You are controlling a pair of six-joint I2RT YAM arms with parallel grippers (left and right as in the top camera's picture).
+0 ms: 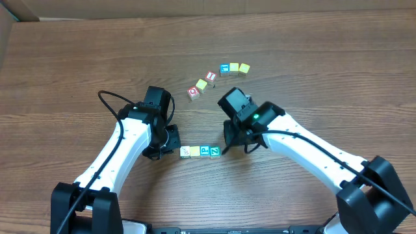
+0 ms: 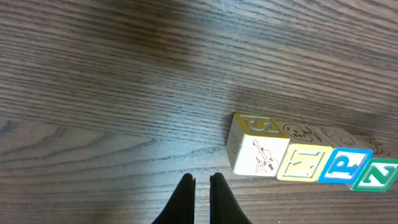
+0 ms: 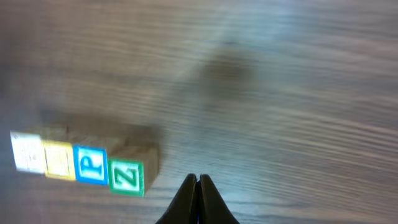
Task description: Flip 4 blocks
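Note:
Four blocks lie in a tight row on the wooden table: whitish [image 1: 185,151], yellow [image 1: 195,151], blue [image 1: 205,151] and green [image 1: 214,151]. In the left wrist view they read whitish block [image 2: 256,152], yellow block [image 2: 305,163], blue P block [image 2: 344,167], green block [image 2: 376,175]. In the right wrist view the green Z block [image 3: 127,177] and blue P block [image 3: 91,165] are nearest. My left gripper [image 1: 170,148] [image 2: 200,180] is shut and empty, just left of the row. My right gripper [image 1: 233,146] [image 3: 197,178] is shut and empty, just right of it.
Further back lie more cubes: a diagonal line of a red-faced cube [image 1: 193,93], a yellow cube [image 1: 201,84] and another red-faced cube [image 1: 210,76], then a row of a blue cube [image 1: 225,69] and two yellow cubes [image 1: 239,67]. A cardboard edge [image 1: 5,39] rises at far left.

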